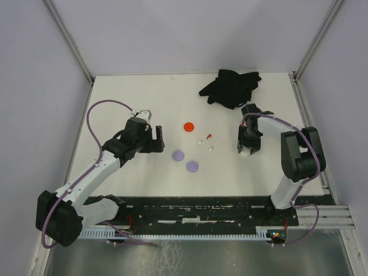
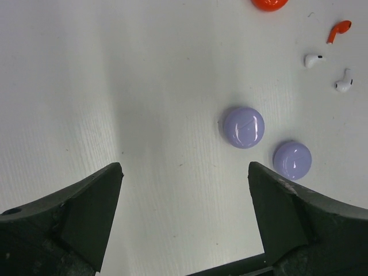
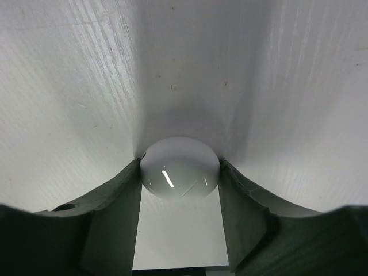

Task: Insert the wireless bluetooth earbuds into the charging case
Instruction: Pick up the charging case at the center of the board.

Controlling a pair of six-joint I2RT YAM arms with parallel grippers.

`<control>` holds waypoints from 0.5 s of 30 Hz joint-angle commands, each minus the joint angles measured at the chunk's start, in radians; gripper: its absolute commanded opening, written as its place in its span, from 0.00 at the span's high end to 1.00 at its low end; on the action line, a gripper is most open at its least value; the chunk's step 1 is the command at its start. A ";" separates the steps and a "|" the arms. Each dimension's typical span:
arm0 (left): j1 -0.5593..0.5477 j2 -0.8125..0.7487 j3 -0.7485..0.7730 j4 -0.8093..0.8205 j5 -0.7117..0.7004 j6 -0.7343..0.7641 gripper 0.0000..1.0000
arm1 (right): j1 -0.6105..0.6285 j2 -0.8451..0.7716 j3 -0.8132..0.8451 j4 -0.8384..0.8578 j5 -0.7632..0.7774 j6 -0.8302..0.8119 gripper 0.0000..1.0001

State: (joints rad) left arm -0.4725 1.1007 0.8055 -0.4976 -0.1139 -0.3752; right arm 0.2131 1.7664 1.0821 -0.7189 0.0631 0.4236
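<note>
The right pincer (image 3: 179, 170) had closed on a glossy white disc (image 3: 179, 183) that sat on the white table (image 1: 115, 103). One dark finger (image 3: 123, 195) pressed each side of the disc's rim, which filled the gap between the tips. The left pincer (image 2: 184, 172) stood wide apart above bare tabletop, holding nothing.

Ahead of its open jaws, and off toward the finger on the right of the wrist view, lay two lavender discs (image 2: 244, 127), near each other but not touching. Farther out on that same side were the wireless bluetooth earbuds: a red earbud (image 2: 339, 30) and two white earbuds (image 2: 313, 60), loose on the table and apart from one another. A red disc (image 2: 269, 3) sat at the far edge beyond them.

From above, the earbuds (image 1: 209, 136) lay between the two pincers, clear of both, with the left pincer (image 1: 156, 137) facing them and the right pincer (image 1: 247, 146) pointing down on their other side. A crumpled black cloth (image 1: 230, 87) lay beyond the right pincer, near the table's far edge.
</note>
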 commanded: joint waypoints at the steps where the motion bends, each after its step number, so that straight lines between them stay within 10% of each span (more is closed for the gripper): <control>1: 0.000 -0.019 0.043 0.061 0.120 0.028 0.05 | -0.004 -0.015 -0.018 0.028 -0.016 0.003 0.48; 15: 0.000 0.027 0.122 0.153 0.485 -0.014 0.10 | 0.224 -0.288 0.025 0.029 -0.033 -0.150 0.63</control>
State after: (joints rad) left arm -0.4725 1.1141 0.8642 -0.4194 0.2207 -0.3763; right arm 0.3462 1.5818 1.0588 -0.7109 0.0235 0.3557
